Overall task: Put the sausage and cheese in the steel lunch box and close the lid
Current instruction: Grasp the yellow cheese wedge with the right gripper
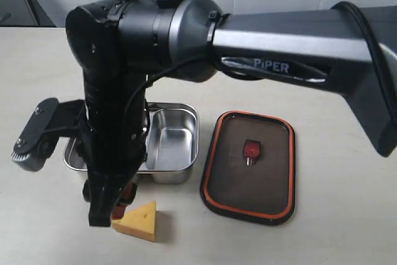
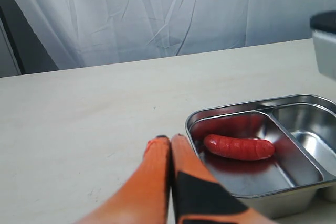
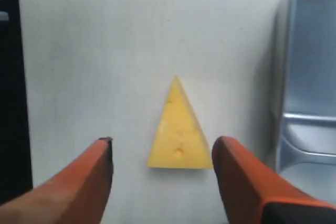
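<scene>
While your right gripper [image 3: 163, 145] is hanging with jaws spread wide astride the yellow-orange triangular cheese wedge [image 3: 176, 135], you are lining up a grasp. In the exterior view the wedge is lying at 6 o'clock from the shiny two-compartment steel lunch box [image 2: 226, 113], where the ridged dark-red sausage [image 2: 239, 147] is already resting. Your left gripper [image 2: 168, 140] is sitting closed, empty. The dark translucent lid [image 1: 273, 172] is lying at 3 o'clock, leaving the box open.

Exterior high, angled down; right wrist overhead, left oblique; all share steel lunch box [image 1: 175, 146].
</scene>
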